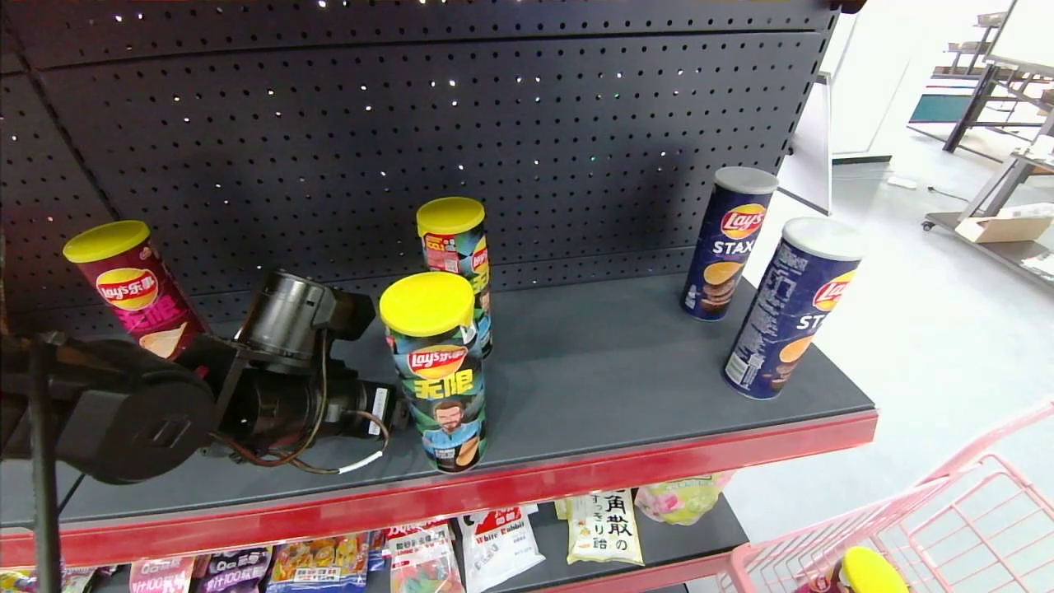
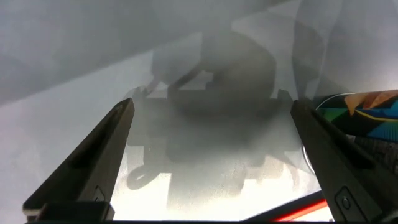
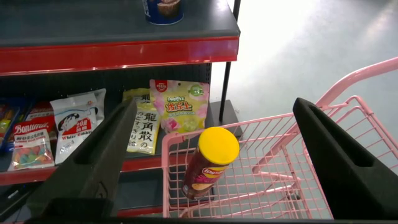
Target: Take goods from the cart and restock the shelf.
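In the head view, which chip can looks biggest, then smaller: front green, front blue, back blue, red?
Front green can and front blue can: about alike, both near the camera.
Back blue can: smaller, farther back.
Red can: looks about as big as the front cans, but the left arm hides its bottom, so unsure.

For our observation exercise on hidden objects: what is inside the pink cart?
One chip can with a yellow lid stands inside the pink cart. A finger of the right hand covers part of the cart's right side, so anything lying there cannot be seen.
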Tool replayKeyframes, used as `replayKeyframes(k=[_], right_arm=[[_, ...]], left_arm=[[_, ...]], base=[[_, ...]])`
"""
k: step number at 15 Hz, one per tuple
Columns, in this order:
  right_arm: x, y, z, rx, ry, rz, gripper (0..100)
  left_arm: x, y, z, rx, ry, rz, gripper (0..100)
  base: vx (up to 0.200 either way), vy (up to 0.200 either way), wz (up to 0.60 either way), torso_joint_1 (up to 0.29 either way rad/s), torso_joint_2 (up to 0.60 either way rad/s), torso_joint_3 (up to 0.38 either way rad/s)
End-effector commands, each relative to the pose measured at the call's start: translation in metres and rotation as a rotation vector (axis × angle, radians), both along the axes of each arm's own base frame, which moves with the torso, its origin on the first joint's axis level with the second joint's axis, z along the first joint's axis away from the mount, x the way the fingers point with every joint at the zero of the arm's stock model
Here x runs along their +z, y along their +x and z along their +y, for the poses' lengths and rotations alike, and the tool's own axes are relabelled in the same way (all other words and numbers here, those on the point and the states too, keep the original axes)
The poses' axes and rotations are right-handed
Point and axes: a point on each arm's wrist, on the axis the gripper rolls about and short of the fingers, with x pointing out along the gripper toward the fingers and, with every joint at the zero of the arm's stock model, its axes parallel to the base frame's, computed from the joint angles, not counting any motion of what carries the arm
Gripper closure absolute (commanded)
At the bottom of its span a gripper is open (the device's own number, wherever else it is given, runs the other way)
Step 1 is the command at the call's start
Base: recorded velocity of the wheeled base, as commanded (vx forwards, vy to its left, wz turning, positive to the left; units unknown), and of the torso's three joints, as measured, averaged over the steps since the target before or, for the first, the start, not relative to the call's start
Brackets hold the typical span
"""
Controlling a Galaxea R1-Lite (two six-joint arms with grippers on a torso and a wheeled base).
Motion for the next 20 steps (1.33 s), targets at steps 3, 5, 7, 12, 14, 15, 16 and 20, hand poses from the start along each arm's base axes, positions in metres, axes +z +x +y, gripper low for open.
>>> replayKeyframes(k=[3, 5, 7, 12, 14, 15, 16, 20], right_arm=[[0.0, 0.0, 0.0, 0.001, -0.001, 0.002, 0], [0.0, 0.0, 0.0, 0.001, -0.001, 0.002, 0], [0.0, 0.0, 0.0, 0.005, 0.001, 0.005, 0], [0.03, 0.012, 0.002, 0.028, 0.002, 0.084, 0], [0.051, 0.024, 0.002, -0.019, -0.007, 0.122, 0], [0.057, 0.03, 0.002, -0.018, -0.01, 0.145, 0], [0.059, 0.037, 0.003, -0.028, -0.015, 0.18, 0], [0.063, 0.045, 0.004, -0.023, -0.026, 0.224, 0]], left_arm=[[0.0, 0.001, 0.0, 0.001, -0.002, -0.004, 0], [0.003, 0.0, 0.0, 0.003, -0.006, -0.019, 0], [0.027, -0.013, 0.01, 0.026, -0.026, -0.091, 0], [0.086, -0.109, 0.09, 0.09, 0.033, -0.092, 0], [0.095, -0.147, 0.103, 0.036, 0.024, -0.099, 0], [0.097, -0.166, 0.104, -0.003, 0.004, -0.12, 0], [0.098, -0.197, 0.107, -0.045, -0.013, -0.129, 0], [0.088, -0.224, 0.111, -0.017, 0.0, -0.151, 0]], base=[[0.0, 0.0, 0.0, 0.0, 0.0, 0.0], [0.0, 0.0, 0.0, 0.0, 0.0, 0.0], [0.0, 0.0, 0.0, 0.0, 0.0, 0.0], [0.0, 0.0, 0.0, 0.0, 0.0, 0.0], [0.0, 0.0, 0.0, 0.0, 0.0, 0.0], [0.0, 0.0, 0.0, 0.0, 0.0, 0.0], [0.0, 0.0, 0.0, 0.0, 0.0, 0.0], [0.0, 0.0, 0.0, 0.0, 0.0, 0.0]])
